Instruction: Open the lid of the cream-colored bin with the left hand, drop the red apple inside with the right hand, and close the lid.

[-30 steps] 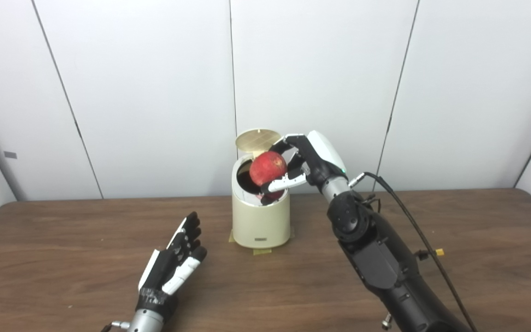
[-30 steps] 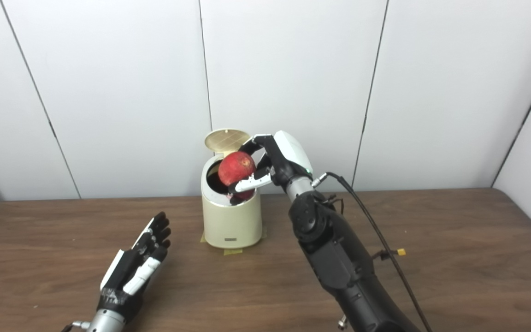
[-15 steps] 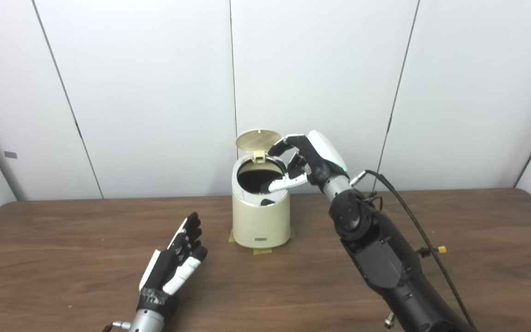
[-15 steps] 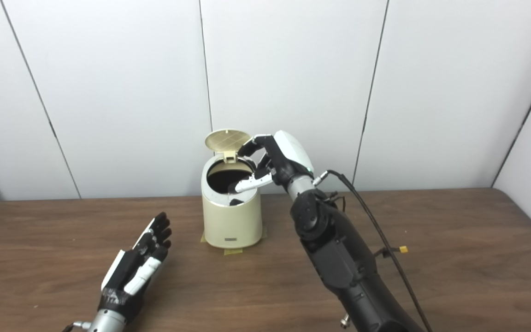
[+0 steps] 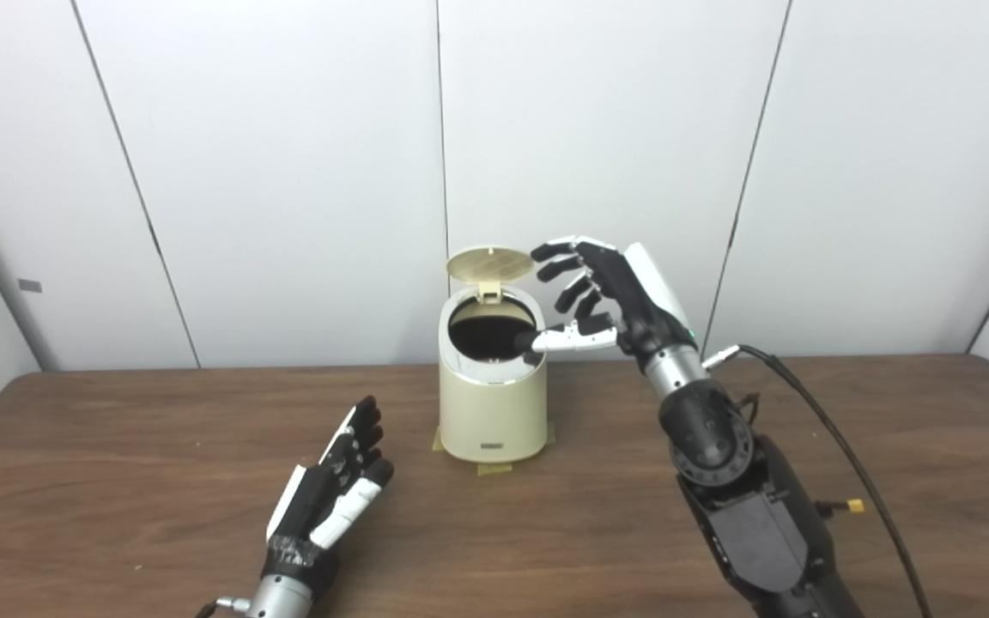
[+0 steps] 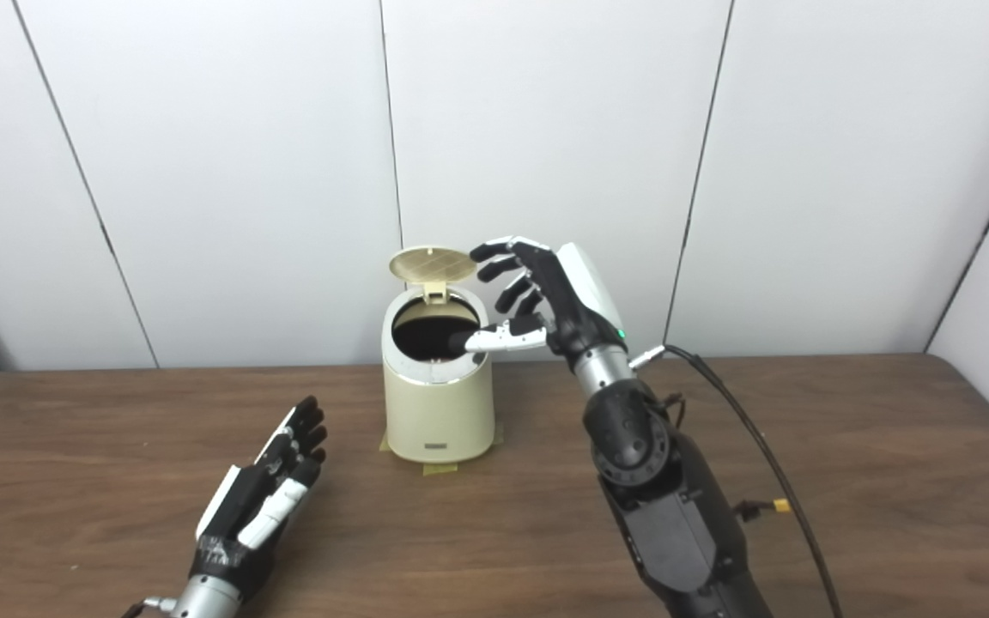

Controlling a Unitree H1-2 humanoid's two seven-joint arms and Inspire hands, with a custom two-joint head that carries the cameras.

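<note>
We find the dark brown wood-grain surface (image 5: 117, 481) carrying one item, the cream-colored cylindrical plastic bin (image 5: 493, 390), which stands upright toward the back on tape patches. Its round hinged lid (image 5: 489, 264) is raised, tilted back behind the opening, and the dark mouth is exposed.

The right hand (image 5: 610, 296) hangs just beside the rim on the right, above it. Its fingers (image 5: 556, 251) are spread apart and released, holding nothing; the thumb reaches over the edge of the opening. A second ago these fingers gripped the red apple directly over the mouth. Half a second ago the apple had already left the grasp, and the hand has since drawn up and to the right. We cannot see the red apple in either view now; we judge it lies inside the bin, hidden in the dark interior.

The left hand (image 5: 330, 493) is held above the surface, well apart from the bin, fingers extended and empty, unchanged in pose.

We judge the drop complete. Closing the lid remains.
</note>
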